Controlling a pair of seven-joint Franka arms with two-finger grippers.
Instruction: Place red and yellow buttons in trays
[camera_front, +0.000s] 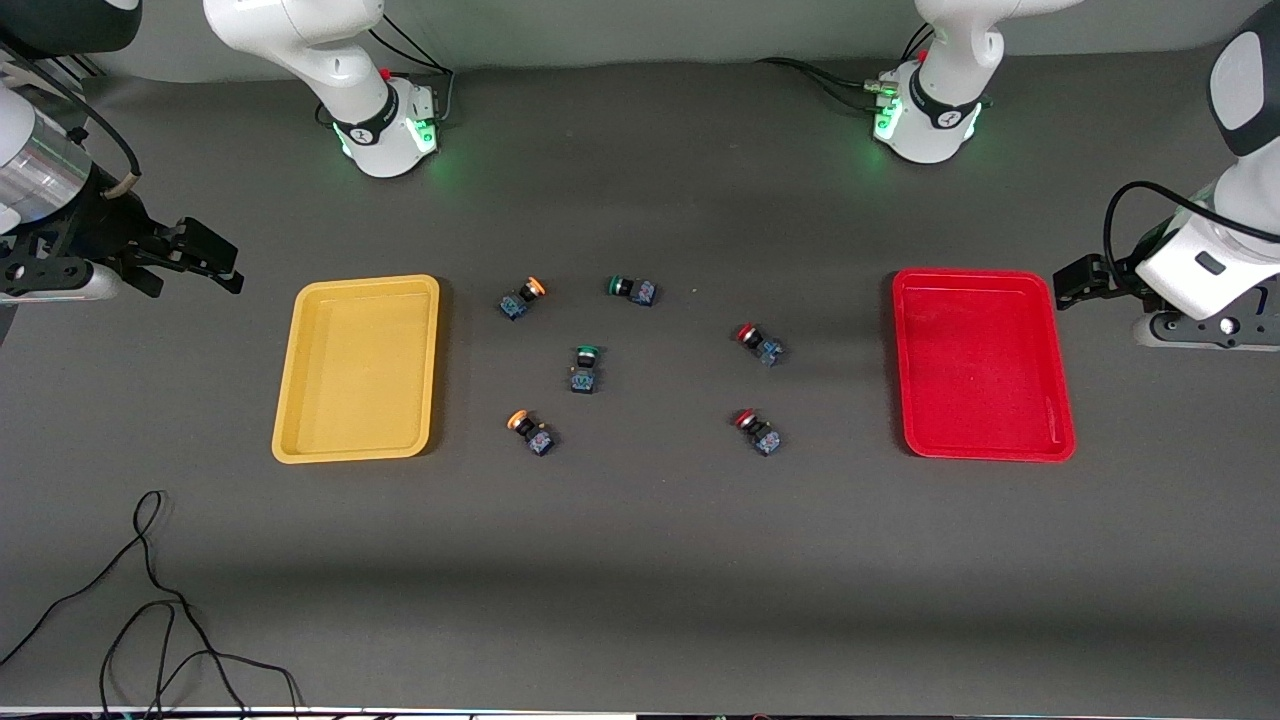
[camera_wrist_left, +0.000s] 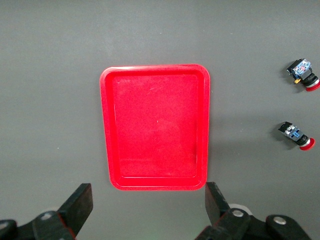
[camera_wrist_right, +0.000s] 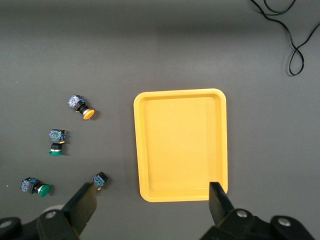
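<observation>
Two red-capped buttons (camera_front: 760, 344) (camera_front: 757, 431) lie beside the red tray (camera_front: 983, 363). Two orange-yellow-capped buttons (camera_front: 524, 297) (camera_front: 530, 431) lie beside the yellow tray (camera_front: 355, 368). Both trays hold nothing. My left gripper (camera_front: 1072, 283) is open and empty, up in the air by the red tray's outer edge; its wrist view shows the gripper (camera_wrist_left: 149, 207), the red tray (camera_wrist_left: 155, 127) and both red buttons (camera_wrist_left: 303, 74) (camera_wrist_left: 296, 135). My right gripper (camera_front: 212, 262) is open and empty by the yellow tray's outer edge; its wrist view shows the gripper (camera_wrist_right: 152, 210), the yellow tray (camera_wrist_right: 181, 144) and both orange-yellow buttons (camera_wrist_right: 80, 106) (camera_wrist_right: 100, 180).
Two green-capped switches (camera_front: 631, 289) (camera_front: 586, 368) lie mid-table between the other buttons; they also show in the right wrist view (camera_wrist_right: 56, 141) (camera_wrist_right: 35, 187). A black cable (camera_front: 150, 600) lies near the front camera at the right arm's end. The arm bases (camera_front: 385, 130) (camera_front: 925, 120) stand along the table's edge.
</observation>
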